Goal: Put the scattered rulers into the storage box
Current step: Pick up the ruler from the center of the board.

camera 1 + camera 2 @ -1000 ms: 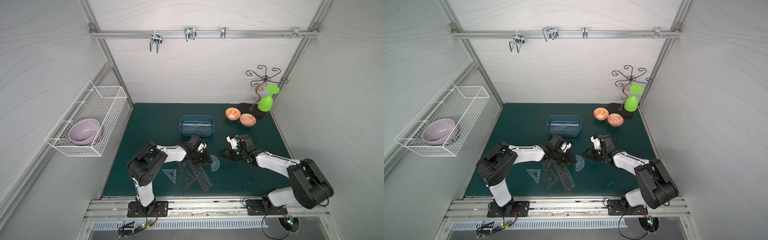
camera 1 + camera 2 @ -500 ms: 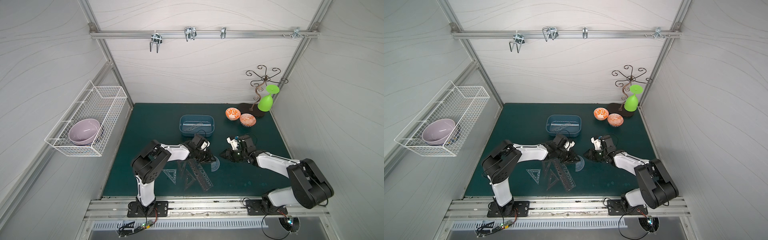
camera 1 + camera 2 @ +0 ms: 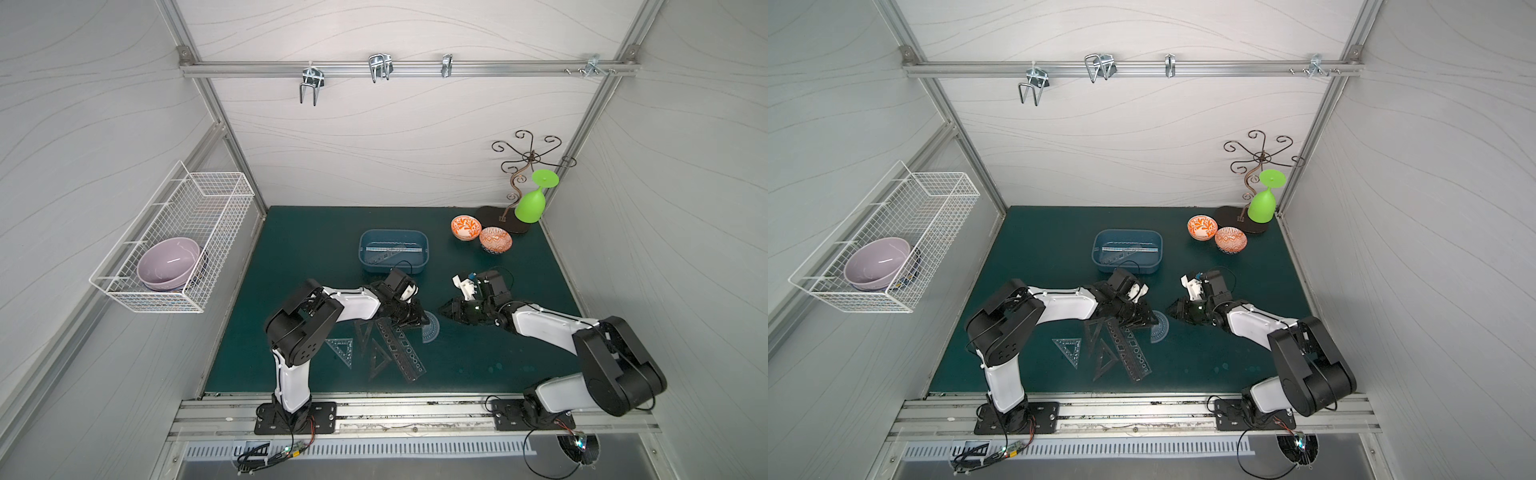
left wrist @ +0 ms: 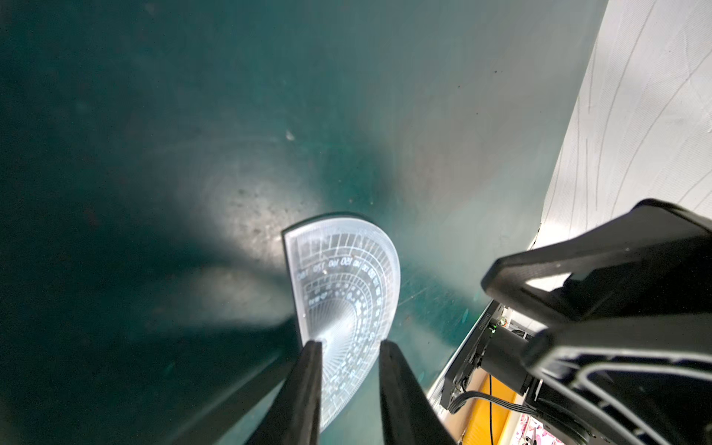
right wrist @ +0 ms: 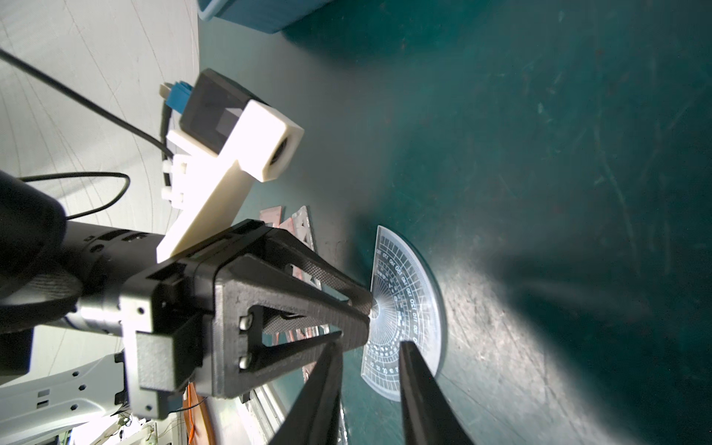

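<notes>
- The half-circle protractor (image 4: pixel 343 293) lies near the middle of the dark green tabletop (image 3: pixel 316 249), in front of the storage box (image 3: pixel 394 232). My left wrist view shows its printed degree marks.
- My left claw (image 4: pixel 350 343) sits low at the protractor's straight edge, its jaws a narrow gap apart. I cannot tell whether the tips touch the plastic.
- My right claw (image 5: pixel 370 343) faces it from the curved edge's side, also narrowly parted and holding nothing.
- Just beside the protractor, on my left arm's side, both top views show a long stencil strip (image 3: pixel 403 351) overlapping smoky-dark triangles (image 3: pixel 380 361). A bluish triangle (image 3: pixel 341 349) lies near them, apart.
- The dusty-blue storage box stands behind the claws with a clear straightedge (image 3: pixel 395 249) inside.
- The tabletop looks scuffed and dust-speckled where light glares on it.
- At the back right stand two orange patterned bowls (image 3: pixel 465 226) and a scrolled metal stand (image 3: pixel 525 166) with a green goblet (image 3: pixel 531 204) upside down.
- White panelled walls enclose everything. A white wire basket (image 3: pixel 208 199) on the left wall holds a lilac bowl (image 3: pixel 170 264), and a hook rail (image 3: pixel 374 68) crosses the back wall.
</notes>
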Tool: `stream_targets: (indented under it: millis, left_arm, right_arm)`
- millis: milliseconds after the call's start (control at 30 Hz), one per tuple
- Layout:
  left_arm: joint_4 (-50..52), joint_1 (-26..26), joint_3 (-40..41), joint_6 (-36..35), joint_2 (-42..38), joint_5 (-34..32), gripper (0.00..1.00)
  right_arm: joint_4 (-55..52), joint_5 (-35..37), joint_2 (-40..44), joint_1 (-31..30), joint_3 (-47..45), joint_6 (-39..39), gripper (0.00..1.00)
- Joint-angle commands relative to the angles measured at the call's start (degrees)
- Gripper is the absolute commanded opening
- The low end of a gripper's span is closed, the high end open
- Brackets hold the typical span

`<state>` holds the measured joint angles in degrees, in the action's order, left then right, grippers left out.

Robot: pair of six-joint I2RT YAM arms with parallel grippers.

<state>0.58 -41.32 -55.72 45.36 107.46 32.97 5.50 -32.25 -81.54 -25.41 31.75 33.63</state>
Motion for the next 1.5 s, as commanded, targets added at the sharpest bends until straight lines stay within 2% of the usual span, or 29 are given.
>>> stream_targets:
  millis: [0,233,667,1067,1467]
  left_arm:
    - [0.9,-0.2,-2.1,-1.2,1.3,-1.2,0.30]
    - [1.2,-0.3,-1.9,-1.4,1.7,-1.3,0.30]
    - [1.4,-0.2,-1.4,-1.6,2.1,-1.3,0.30]
    - [0.7,-0.2,-0.7,-1.3,2.6,-1.1,0.30]
    - [0.4,-0.2,-0.6,-1.2,2.7,-0.9,0.29]
  right_arm:
    - [-0.6,-1.4,-1.0,0.3,-0.5,0.1,0.34]
    - [-2.2,-2.4,-2.5,0.3,-0.5,0.2,0.43]
    - [-1.8,-4.2,-6.3,-0.3,-0.9,2.0,0.45]
    - [2.2,-6.7,-8.9,-0.5,-1.8,4.9,0.42]
    - [5.0,-7.2,-9.3,-0.5,-2.3,6.6,0.30]
